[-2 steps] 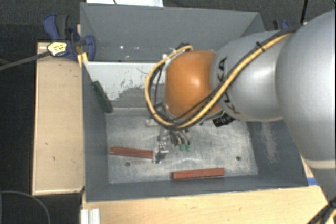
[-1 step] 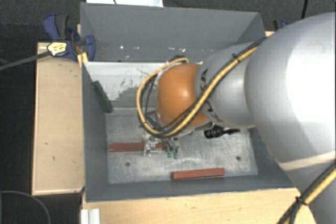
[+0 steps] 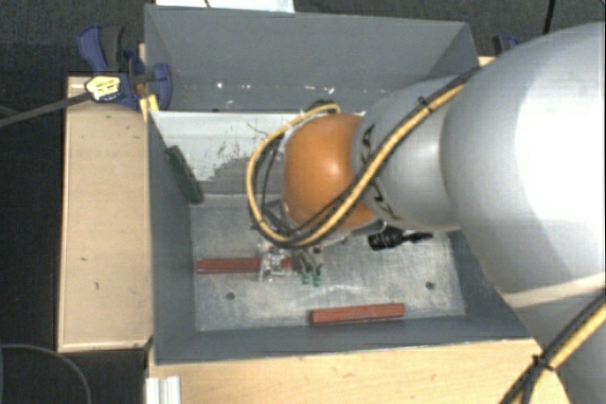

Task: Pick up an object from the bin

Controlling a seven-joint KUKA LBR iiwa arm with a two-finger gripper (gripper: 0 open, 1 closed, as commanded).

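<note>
W/ claw (image 3: 289,272) low at right end of red-brown bar (image 3: 225,267) on bin (image 3: 218,303) floor (spread or pinched: can't tell), prob best to square up across bar before lifting.

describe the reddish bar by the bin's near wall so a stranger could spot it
Look at the grey bin, its wall along the view's bottom edge. Just inside it, a reddish-brown bar lies flat on the floor. Unlike the other reddish bar, by the gripper, it lies alone.
</note>
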